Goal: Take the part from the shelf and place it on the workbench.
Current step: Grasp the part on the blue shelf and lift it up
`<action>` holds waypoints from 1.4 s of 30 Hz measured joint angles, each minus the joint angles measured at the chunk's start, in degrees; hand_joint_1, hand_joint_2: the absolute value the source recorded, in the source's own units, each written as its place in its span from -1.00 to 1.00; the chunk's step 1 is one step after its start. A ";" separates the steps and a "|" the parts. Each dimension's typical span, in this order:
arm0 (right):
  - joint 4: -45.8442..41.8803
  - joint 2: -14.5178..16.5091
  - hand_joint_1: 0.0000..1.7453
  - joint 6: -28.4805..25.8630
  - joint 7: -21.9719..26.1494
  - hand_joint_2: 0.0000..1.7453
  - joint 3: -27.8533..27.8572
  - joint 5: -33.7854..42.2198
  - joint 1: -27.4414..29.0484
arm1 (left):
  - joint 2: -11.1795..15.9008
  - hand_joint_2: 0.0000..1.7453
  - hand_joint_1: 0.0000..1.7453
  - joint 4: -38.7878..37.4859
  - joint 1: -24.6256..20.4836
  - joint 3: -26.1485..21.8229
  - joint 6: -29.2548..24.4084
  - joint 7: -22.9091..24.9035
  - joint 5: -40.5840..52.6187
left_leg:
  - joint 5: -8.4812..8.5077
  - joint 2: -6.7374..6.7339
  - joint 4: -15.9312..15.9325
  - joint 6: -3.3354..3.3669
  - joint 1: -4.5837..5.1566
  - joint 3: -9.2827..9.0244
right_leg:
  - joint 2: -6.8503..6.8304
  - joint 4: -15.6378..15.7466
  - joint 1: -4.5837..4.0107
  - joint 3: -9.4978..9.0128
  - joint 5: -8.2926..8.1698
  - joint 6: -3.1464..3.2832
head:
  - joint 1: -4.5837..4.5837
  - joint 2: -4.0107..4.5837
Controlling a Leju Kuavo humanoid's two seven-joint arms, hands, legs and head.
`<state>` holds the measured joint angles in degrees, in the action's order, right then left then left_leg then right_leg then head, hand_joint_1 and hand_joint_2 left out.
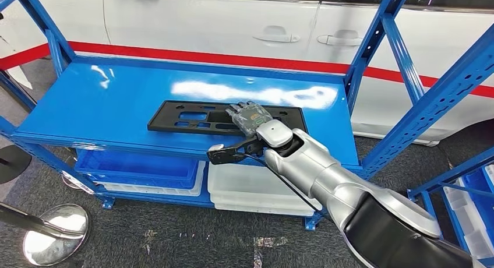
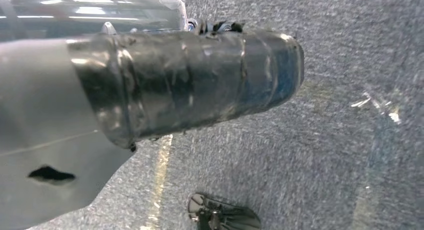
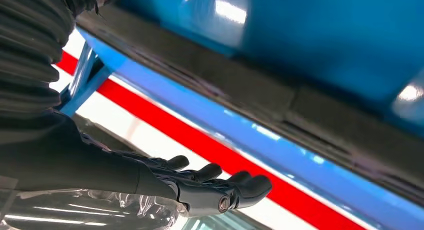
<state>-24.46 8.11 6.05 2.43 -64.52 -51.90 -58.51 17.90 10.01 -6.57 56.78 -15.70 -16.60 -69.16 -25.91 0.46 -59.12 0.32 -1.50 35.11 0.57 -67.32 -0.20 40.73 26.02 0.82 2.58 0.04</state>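
Right hand (image 1: 249, 117) over part (image 1: 192, 117), near shelf (image 1: 93, 105) front edge.

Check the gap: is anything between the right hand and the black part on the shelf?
Nothing. In the head view the right hand hovers over the black part on the blue shelf.

Head cam high, looks down at shelf (image 1: 105, 105); R wrist cam close, shares it; L wrist faces floor (image 2: 310, 155).

The right robot hand (image 1: 249, 117) hides the part's (image 1: 192, 117) middle.
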 joint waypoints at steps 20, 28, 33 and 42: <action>0.55 -0.60 0.96 0.08 0.06 1.00 -0.32 -0.78 1.46 | -0.38 -1.00 -1.00 0.00 -0.10 0.01 -0.81 -0.85 -0.10 | 1.42 0.24 -0.91 -2.37 -0.55 2.57 | 0.38 6.91 -0.75 -5.54 0.41 2.23 | 0.07 -0.01; 0.63 -0.96 1.00 1.85 0.80 1.00 -0.33 0.52 1.41 | -0.42 -1.00 -1.00 0.00 -0.16 0.02 -1.74 -1.55 -0.08 | 1.32 -0.04 1.09 0.30 -0.17 0.40 | -0.04 -4.38 -0.06 -0.20 6.24 -0.36 | -0.39 0.00; 0.63 -1.25 1.00 2.44 0.88 1.00 -0.33 2.26 1.34 | -0.44 -1.00 -1.00 0.00 -0.15 0.02 -1.93 -1.56 -0.10 | 0.80 0.22 1.06 -0.07 0.09 -0.43 | -0.04 2.00 0.05 -2.17 0.62 0.41 | -0.40 0.00; 0.48 -1.34 1.00 1.69 1.05 1.00 -0.33 2.87 1.08 | -0.42 1.00 -1.00 0.00 -0.13 0.02 -1.28 -1.78 -0.56 | 0.51 0.37 1.48 -0.37 0.33 -0.98 | 0.02 8.85 -0.22 -5.68 -1.37 -0.02 | -0.32 0.00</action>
<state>-23.98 6.77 7.74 3.48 -64.85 -49.03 -57.42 17.48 10.01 -6.70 56.81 -16.98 -18.38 -69.72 -25.40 0.84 -57.64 -0.05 -1.16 34.13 0.58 -58.47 -0.42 35.05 24.65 0.80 2.26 0.04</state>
